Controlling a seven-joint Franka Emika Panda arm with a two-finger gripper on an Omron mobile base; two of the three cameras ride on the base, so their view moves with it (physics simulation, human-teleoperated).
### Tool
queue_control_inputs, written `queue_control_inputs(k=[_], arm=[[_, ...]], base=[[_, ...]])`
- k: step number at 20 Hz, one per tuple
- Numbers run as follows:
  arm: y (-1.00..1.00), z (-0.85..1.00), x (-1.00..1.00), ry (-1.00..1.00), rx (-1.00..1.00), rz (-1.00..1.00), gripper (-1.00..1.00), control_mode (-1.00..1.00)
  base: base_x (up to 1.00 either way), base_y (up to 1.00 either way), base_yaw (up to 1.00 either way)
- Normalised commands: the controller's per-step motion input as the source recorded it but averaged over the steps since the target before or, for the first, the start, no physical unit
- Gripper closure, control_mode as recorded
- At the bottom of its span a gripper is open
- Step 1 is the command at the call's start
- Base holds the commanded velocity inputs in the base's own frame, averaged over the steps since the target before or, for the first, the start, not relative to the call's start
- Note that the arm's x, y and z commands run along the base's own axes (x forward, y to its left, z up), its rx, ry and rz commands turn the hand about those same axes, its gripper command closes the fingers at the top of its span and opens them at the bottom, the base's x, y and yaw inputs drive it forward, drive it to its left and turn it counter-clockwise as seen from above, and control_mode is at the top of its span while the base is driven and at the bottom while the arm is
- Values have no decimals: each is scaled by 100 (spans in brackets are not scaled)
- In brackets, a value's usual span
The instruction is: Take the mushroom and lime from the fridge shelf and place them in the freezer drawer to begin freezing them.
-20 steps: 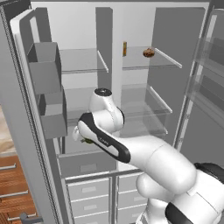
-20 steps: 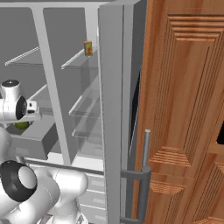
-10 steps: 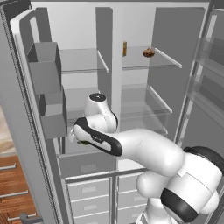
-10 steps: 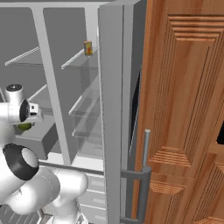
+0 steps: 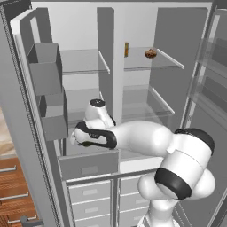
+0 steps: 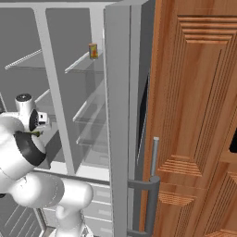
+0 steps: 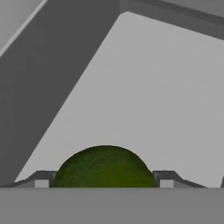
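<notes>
over the freezer drawer, my pincer grips the lime (mushroom awaits); releasing high may bounce it out.

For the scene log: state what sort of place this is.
A rendered home kitchen, most likely. The arm works inside an open fridge with glass shelves and grey door bins; a freezer drawer is pulled out below, and wood cabinet doors stand alongside.

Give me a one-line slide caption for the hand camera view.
Gripper shut on the lime, held above the grey floor of the freezer drawer.
</notes>
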Motion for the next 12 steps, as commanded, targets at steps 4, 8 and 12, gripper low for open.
queue_control_inputs(k=[4, 8, 12], arm=[[0, -43, 28, 0, 0, -1, 100, -100], [0, -40, 8, 0, 0, 0, 100, -100], [0, -34, 0, 0, 0, 0, 100, -100]], base=[[0, 0, 0], [0, 0, 0], [0, 0, 0]])
